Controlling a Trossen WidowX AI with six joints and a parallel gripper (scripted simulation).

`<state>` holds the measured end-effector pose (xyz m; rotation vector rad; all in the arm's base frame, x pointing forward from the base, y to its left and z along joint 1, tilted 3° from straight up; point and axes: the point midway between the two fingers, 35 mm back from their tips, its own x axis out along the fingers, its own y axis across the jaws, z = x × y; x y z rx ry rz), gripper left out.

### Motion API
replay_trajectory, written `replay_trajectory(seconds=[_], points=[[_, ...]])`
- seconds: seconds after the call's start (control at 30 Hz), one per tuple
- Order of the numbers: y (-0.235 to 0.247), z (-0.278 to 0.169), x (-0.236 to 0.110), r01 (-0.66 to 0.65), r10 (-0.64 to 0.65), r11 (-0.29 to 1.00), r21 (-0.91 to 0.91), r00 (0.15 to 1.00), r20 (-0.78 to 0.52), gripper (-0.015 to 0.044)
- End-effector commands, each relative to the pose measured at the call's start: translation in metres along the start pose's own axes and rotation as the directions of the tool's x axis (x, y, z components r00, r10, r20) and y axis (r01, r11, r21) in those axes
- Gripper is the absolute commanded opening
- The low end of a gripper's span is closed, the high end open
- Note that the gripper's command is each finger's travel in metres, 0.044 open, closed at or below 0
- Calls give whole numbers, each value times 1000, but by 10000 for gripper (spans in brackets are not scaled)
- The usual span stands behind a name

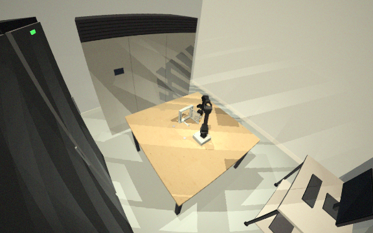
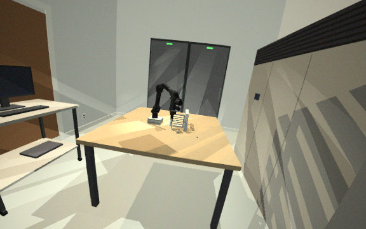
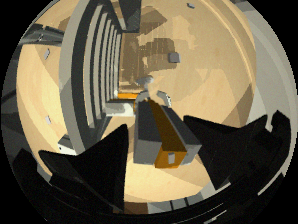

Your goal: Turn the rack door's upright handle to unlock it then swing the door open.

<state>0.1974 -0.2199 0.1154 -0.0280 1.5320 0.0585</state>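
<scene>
On the pale wood surface (image 1: 186,162) (image 2: 132,127) in the top view, the door (image 1: 195,117) (image 2: 183,123) (image 3: 82,65) stands swung out from its white frame (image 1: 179,116) (image 2: 187,120), beside the arm (image 1: 206,118) (image 2: 158,98).
Across the exterior view, the arm arches from its base (image 1: 198,140) (image 2: 152,121) down to the door.
Within the wrist view, the fingers are open, one each side of the grey-and-orange handle (image 3: 162,132), beside the slatted door; contact is unclear.
</scene>
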Motion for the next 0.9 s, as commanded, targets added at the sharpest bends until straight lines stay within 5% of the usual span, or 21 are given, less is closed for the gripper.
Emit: replay_trajectory(seconds=[0.0, 0.87], points=[[0, 1, -2, -2, 2, 1000, -5, 1000, 3, 300], [-2, 2, -35, -1, 1, 1000, -5, 1000, 3, 300]])
